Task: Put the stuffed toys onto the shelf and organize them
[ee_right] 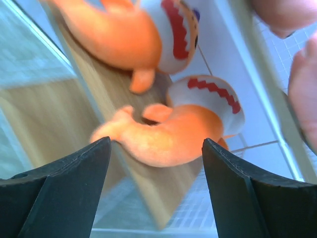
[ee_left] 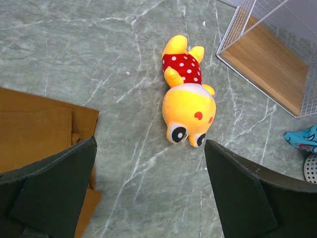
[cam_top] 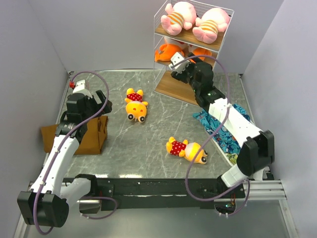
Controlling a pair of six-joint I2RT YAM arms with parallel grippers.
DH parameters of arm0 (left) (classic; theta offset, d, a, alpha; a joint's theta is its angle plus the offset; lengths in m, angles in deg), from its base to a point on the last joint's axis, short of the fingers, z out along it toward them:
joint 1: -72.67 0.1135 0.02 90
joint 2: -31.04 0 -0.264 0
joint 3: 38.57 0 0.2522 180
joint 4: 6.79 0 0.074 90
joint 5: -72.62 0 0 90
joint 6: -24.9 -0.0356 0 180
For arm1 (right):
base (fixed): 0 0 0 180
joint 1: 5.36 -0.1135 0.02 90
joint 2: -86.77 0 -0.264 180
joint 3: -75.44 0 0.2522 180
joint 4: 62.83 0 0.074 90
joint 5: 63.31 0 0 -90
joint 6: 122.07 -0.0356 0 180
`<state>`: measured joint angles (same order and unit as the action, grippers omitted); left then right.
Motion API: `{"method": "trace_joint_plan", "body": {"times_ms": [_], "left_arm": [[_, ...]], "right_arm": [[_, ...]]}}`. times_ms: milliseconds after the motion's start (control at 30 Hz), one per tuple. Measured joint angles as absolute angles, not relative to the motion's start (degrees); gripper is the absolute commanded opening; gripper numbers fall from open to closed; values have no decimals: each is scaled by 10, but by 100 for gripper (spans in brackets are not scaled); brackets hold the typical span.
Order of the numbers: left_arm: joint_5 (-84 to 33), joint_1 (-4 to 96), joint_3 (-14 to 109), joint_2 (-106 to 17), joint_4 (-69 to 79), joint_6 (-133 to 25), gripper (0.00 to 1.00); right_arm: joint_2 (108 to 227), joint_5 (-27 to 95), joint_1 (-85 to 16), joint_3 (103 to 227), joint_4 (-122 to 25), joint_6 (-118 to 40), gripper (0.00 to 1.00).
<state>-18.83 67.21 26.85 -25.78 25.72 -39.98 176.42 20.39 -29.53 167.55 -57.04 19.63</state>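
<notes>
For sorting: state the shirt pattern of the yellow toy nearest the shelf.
Shirt: red, white polka dots; left wrist view.

The white wire shelf (cam_top: 166, 89) stands at the far right corner of the desk (cam_top: 158, 124). Two pink toys (cam_top: 179, 17) lie on its top board and two orange fish (cam_top: 167, 52) on the middle board. One yellow toy (cam_top: 135, 105) lies flat left of centre. The other yellow toy (cam_top: 187, 149) lies by the near edge.

Robot lab: walled test table (cam_top: 148, 144).
</notes>
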Motion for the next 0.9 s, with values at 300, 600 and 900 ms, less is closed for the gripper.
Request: {"method": "trace_joint_plan", "body": {"times_ms": [300, 600, 900], "left_arm": [[-184, 672, 269, -252, 257, -400, 96], [-184, 672, 269, -252, 257, -400, 96], [-192, 672, 269, -252, 257, -400, 96]], "right_arm": [[1692, 95, -392, 1690, -418, -179, 71], [1558, 128, -419, 1439, -312, -566, 56], [1628, 77, -421, 1424, -99, -854, 55]]}}
